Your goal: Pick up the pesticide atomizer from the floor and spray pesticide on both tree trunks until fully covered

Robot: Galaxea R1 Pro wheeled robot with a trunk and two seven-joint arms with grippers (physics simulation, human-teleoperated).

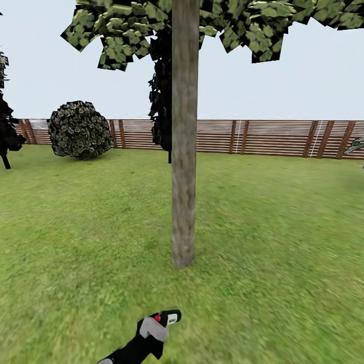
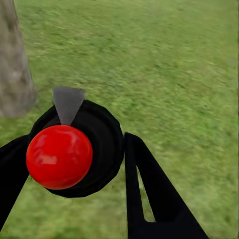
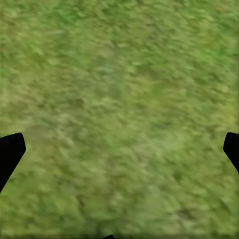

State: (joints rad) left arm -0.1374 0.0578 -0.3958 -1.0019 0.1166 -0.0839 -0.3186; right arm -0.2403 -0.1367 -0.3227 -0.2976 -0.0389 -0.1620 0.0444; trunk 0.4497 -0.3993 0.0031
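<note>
Pesticide atomizer [image 1: 167,318] held low over the grass [image 1: 283,242] in the left claw [image 2: 74,159], fingers [image 2: 149,189] closed against its black body. Long axis aimed to the right of the tree trunk [image 1: 184,151] base, grey nozzle pointing up. Canopy cut off above. Right claw [image 3: 119,149] spread wide, holding nothing, tips barely visible.

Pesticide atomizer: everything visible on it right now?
The pesticide atomizer is small, black and bottle-shaped, with a red round knob, a grey nozzle and a white mark. It looks like plastic. The left tool holds it above the grass, nozzle pointing up, not at the tree trunk ahead. In the left wrist view black fingers flank its body. No spray specks visible.
</note>
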